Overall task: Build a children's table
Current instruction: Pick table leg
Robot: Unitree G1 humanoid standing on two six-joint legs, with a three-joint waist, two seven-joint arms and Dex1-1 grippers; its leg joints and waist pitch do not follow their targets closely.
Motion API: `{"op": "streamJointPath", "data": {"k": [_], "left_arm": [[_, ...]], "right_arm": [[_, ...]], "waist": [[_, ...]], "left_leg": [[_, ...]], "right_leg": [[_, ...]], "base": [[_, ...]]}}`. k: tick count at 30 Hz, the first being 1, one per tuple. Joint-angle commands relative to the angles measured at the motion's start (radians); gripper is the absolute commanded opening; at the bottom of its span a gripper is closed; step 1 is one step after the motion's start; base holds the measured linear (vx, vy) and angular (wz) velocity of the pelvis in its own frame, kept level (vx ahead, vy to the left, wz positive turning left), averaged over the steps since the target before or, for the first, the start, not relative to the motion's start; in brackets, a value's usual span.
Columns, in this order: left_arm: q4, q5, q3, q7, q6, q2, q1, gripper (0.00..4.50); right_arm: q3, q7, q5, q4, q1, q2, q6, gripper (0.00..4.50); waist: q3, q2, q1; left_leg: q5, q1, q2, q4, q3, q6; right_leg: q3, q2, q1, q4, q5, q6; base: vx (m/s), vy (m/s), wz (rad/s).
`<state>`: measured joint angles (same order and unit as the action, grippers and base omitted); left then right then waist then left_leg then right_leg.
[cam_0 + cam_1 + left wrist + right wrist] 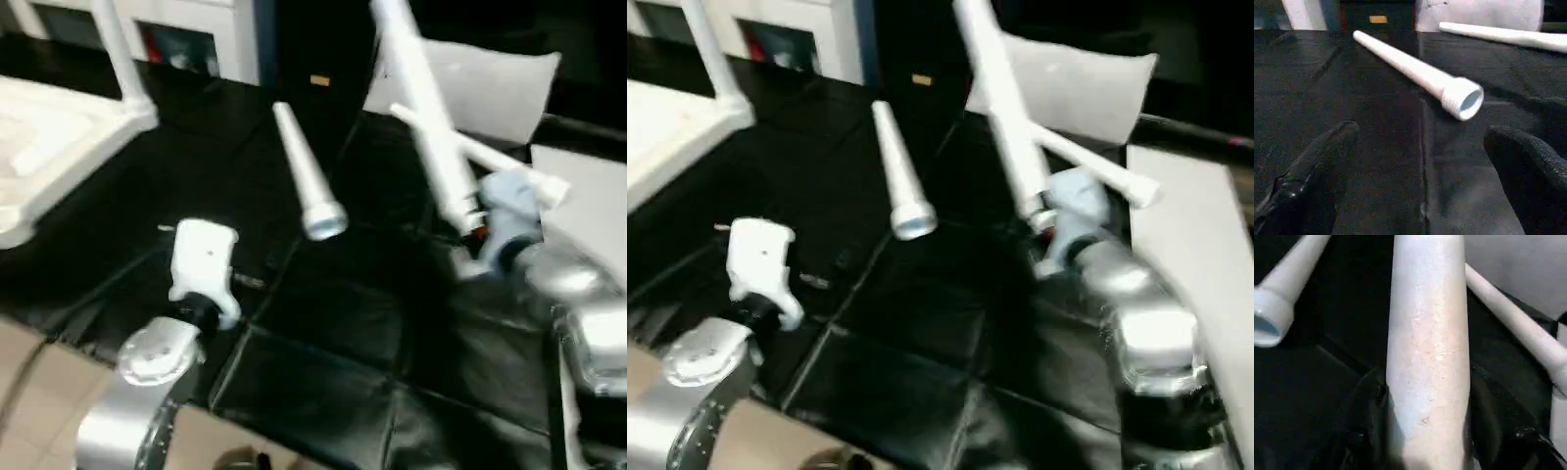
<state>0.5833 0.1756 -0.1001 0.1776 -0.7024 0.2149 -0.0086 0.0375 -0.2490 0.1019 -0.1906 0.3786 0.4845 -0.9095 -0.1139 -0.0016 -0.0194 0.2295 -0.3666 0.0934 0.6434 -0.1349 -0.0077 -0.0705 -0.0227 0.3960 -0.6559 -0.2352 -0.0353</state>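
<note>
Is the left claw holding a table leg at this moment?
No: in the left wrist view the left claw stands wide open over the black mat, and the nearest leg lies loose ahead of it.

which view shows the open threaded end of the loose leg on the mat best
The left wrist view: the loose leg lies close ahead, hollow threaded end facing the camera. Both eye views show it whole but blurred; the right wrist view catches just that end.

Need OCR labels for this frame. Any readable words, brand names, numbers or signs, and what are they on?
No text can be read in any view.
Small orange-yellow tag on the dark surface beyond the black mat: too small and blurred to tell whether it carries writing.
Red and pale patch in the white cabinet compartment: blurred, nothing legible.
Loose table leg, the leg in the right hand, tabletop: plain white, no markings visible.
</note>
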Motion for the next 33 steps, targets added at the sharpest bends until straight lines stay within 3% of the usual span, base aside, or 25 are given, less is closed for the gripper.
{"op": "streamJointPath", "data": {"k": [1,2,3,4,6,8,10,14,15,16,17,19,22,23,24,27,28,33], "left_arm": [[0.047,0.045,-0.004,0.063,-0.044,0.037,-0.016,4.50],[0.051,0.049,-0.005,0.068,-0.048,0.041,-0.018,4.50],[0.059,0.058,-0.007,0.080,-0.057,0.049,-0.020,4.50],[0.073,0.074,-0.009,0.096,-0.070,0.060,-0.027,4.50],[0.073,0.074,-0.009,0.096,-0.070,0.060,-0.027,4.50],[0.095,0.094,-0.011,0.121,-0.089,0.079,-0.043,4.50],[0.096,0.092,-0.013,0.122,-0.090,0.078,-0.044,4.50],[0.098,0.096,-0.017,0.129,-0.101,0.089,-0.040,4.50],[0.097,0.099,-0.019,0.136,-0.106,0.099,-0.039,4.50],[0.095,0.104,-0.020,0.142,-0.112,0.106,-0.040,4.50],[0.095,0.104,-0.020,0.142,-0.112,0.106,-0.040,4.50],[0.093,0.107,-0.025,0.149,-0.116,0.117,-0.044,4.50],[0.091,0.109,-0.027,0.163,-0.119,0.129,-0.044,4.50],[0.091,0.109,-0.027,0.163,-0.119,0.129,-0.044,4.50],[0.095,0.112,-0.029,0.171,-0.120,0.132,-0.038,4.50],[0.108,0.123,-0.038,0.186,-0.121,0.146,-0.025,4.50],[0.116,0.127,-0.040,0.188,-0.123,0.149,-0.019,4.50],[0.131,0.131,-0.041,0.191,-0.123,0.158,-0.001,4.50]], "right_arm": [[0.013,-0.024,-0.034,0.080,0.048,0.067,0.046,1.94],[0.013,-0.026,-0.037,0.090,0.052,0.074,0.050,1.94],[0.012,-0.031,-0.045,0.112,0.061,0.090,0.060,1.94],[0.007,-0.042,-0.061,0.169,0.087,0.122,0.087,1.94],[0.007,-0.042,-0.061,0.169,0.087,0.122,0.087,1.94],[0.001,-0.058,-0.091,0.311,0.159,0.175,0.156,1.94],[-0.004,-0.064,-0.095,0.332,0.171,0.178,0.158,1.94],[-0.088,-0.118,-0.118,0.417,0.191,0.185,0.162,1.94],[-0.116,-0.130,-0.129,0.482,0.210,0.170,0.171,1.94],[-0.158,-0.143,-0.158,0.564,0.235,0.161,0.205,1.94],[-0.158,-0.143,-0.158,0.564,0.235,0.161,0.205,1.94],[-0.193,-0.147,-0.192,0.657,0.267,0.154,0.258,1.94],[-0.257,-0.170,-0.260,0.840,0.327,0.138,0.329,1.94],[-0.257,-0.170,-0.260,0.840,0.327,0.138,0.329,1.94],[-0.285,-0.176,-0.290,0.921,0.355,0.134,0.359,1.94],[-0.320,-0.178,-0.321,0.998,0.398,0.140,0.398,1.94],[-0.324,-0.186,-0.321,1.011,0.411,0.143,0.404,1.94],[-0.376,-0.282,-0.357,1.079,0.465,0.156,0.472,1.94]], "waist": [[0.049,-0.016,0.009],[0.056,-0.003,0.009],[0.055,0.001,0.009],[0.052,0.001,0.011],[0.050,0.000,0.012],[0.054,-0.004,0.017],[0.054,-0.012,0.017],[0.058,-0.006,0.015],[0.059,0.002,0.013],[0.061,-0.003,0.017],[0.061,-0.004,0.017],[0.062,0.000,0.010],[0.064,0.000,0.013],[0.067,-0.001,0.012],[0.068,-0.008,0.012],[0.069,-0.002,0.011],[0.069,-0.013,0.011],[0.067,-0.014,0.012]], "left_leg": [[0.163,0.018,0.112,-0.079,0.058,0.039],[0.172,0.013,0.130,-0.086,0.061,0.045],[0.176,0.016,0.137,-0.089,0.060,0.046],[0.192,0.011,0.138,-0.091,0.059,0.051],[0.209,0.009,0.135,-0.091,0.055,0.044],[0.185,0.003,0.133,-0.088,0.052,0.047],[0.158,0.000,0.130,-0.085,0.044,0.061],[0.119,-0.002,0.128,-0.079,0.040,0.094],[0.122,0.000,0.128,-0.077,0.041,0.094],[0.126,-0.002,0.124,-0.076,0.038,0.097],[0.128,-0.001,0.123,-0.074,0.037,0.096],[0.122,0.001,0.126,-0.073,0.034,0.093],[0.111,-0.003,0.129,-0.073,0.033,0.096],[0.115,-0.002,0.129,-0.072,0.032,0.097],[0.113,-0.003,0.130,-0.072,0.031,0.097],[0.110,-0.003,0.132,-0.072,0.031,0.097],[0.111,-0.005,0.131,-0.072,0.030,0.101],[0.122,-0.005,0.131,-0.071,0.028,0.108]], "right_leg": [[0.069,-0.109,-0.035,0.145,-0.482,-0.022],[0.071,-0.120,-0.046,0.133,-0.346,-0.085],[0.071,-0.123,-0.043,0.133,-0.308,-0.111],[0.072,-0.134,-0.051,0.134,-0.287,-0.145],[0.072,-0.143,-0.056,0.141,-0.303,-0.170],[0.073,-0.147,-0.061,0.138,-0.277,-0.189],[0.077,-0.151,-0.064,0.139,-0.260,-0.197],[0.075,-0.148,-0.065,0.139,-0.245,-0.215],[0.075,-0.148,-0.064,0.138,-0.246,-0.222],[0.074,-0.147,-0.065,0.140,-0.255,-0.229],[0.073,-0.148,-0.064,0.142,-0.268,-0.232],[0.071,-0.144,-0.062,0.145,-0.282,-0.227],[0.069,-0.141,-0.062,0.134,-0.238,-0.244],[0.069,-0.143,-0.064,0.135,-0.240,-0.249],[0.069,-0.144,-0.065,0.135,-0.239,-0.249],[0.069,-0.145,-0.064,0.131,-0.222,-0.262],[0.070,-0.147,-0.067,0.131,-0.230,-0.260],[0.067,-0.144,-0.062,0.131,-0.264,-0.249]], "base": [[0.000,0.000,0.00],[0.000,0.000,0.00],[0.000,0.000,0.00],[-0.009,0.058,0.00],[-0.005,0.060,-0.01],[0.004,0.052,-0.04],[0.000,0.000,0.00],[0.000,0.000,0.00],[0.000,0.000,0.00],[0.000,0.000,0.00],[0.000,0.000,0.00],[0.000,0.000,0.00],[0.000,0.000,0.00],[0.000,0.000,0.00],[0.000,0.000,0.00],[0.000,0.000,0.00],[0.000,0.000,0.00],[0.000,0.000,0.00]]}}
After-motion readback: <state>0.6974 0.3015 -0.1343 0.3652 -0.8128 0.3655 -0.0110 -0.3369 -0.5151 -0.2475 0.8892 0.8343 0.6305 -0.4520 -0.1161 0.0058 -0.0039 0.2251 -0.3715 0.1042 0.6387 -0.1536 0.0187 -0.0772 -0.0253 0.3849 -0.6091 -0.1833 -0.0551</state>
